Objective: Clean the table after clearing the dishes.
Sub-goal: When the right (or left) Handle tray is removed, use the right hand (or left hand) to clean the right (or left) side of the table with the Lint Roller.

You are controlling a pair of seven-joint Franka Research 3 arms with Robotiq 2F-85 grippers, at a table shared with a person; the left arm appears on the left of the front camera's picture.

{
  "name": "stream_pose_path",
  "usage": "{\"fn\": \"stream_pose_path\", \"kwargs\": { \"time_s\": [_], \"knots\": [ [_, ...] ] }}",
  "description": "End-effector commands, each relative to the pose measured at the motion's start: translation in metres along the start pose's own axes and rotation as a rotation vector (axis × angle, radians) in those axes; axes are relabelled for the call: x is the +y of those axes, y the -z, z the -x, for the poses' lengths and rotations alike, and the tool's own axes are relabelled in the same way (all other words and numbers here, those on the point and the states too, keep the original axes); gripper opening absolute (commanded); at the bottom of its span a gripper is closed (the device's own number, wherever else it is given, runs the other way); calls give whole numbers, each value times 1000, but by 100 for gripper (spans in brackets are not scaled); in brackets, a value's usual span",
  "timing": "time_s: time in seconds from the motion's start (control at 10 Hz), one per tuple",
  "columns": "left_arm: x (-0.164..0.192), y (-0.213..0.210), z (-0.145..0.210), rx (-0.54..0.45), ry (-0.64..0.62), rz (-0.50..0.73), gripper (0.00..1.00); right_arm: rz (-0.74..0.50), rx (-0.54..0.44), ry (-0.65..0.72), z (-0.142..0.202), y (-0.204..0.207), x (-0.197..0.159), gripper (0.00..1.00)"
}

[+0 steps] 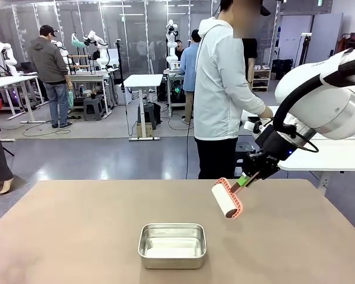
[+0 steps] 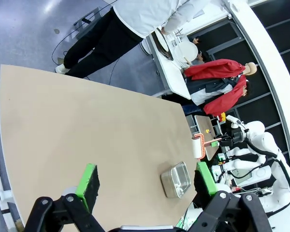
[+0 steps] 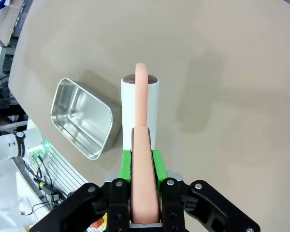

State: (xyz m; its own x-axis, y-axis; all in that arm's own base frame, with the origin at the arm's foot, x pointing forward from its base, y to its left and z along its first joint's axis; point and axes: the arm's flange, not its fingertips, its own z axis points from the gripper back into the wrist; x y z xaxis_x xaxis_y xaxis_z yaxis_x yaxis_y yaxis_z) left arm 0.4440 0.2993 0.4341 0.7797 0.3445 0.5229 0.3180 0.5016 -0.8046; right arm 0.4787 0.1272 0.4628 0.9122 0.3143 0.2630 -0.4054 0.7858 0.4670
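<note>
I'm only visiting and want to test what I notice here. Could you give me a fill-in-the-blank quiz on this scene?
The right jaws hold a ___ by its pink handle.
The metal pan on the table holds ___.
The left jaws stand ___.
Missing words: lint roller; nothing; open.

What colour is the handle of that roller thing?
Salmon pink handle; clearest in the right wrist view.
</note>
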Motion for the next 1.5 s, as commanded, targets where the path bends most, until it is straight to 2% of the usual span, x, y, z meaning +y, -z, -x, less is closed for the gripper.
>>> {"fn": "stream_pose_path", "kwargs": {
  "time_s": [0.0, 0.1, 0.3, 0.5, 0.7, 0.8, 1.2, 1.4],
  "knots": [
    [-3, -2, 1, 3, -7, -4, 100, -29, 9, 136, -9, 10, -8, 21],
    [-3, -2, 1, 3, -7, -4, 100, -66, -61, 275, -12, 19, -33, 21],
    [-3, -2, 1, 3, -7, -4, 100, -73, -100, 401, -8, 23, -50, 21],
    [-3, -2, 1, 3, -7, -4, 100, -105, -100, 461, -14, 33, -57, 21],
    [-3, -2, 1, 3, -7, -4, 100, -180, -52, 486, -25, 53, -73, 21],
    [-3, -2, 1, 3, -7, -4, 100, -176, -65, 476, -26, 61, -78, 21],
    [-3, -2, 1, 3, -7, -4, 100, -221, -9, 423, -24, 85, -97, 21],
    [-3, -2, 1, 3, -7, -4, 100, -235, 52, 451, -18, 98, -112, 21]
  ]
}}
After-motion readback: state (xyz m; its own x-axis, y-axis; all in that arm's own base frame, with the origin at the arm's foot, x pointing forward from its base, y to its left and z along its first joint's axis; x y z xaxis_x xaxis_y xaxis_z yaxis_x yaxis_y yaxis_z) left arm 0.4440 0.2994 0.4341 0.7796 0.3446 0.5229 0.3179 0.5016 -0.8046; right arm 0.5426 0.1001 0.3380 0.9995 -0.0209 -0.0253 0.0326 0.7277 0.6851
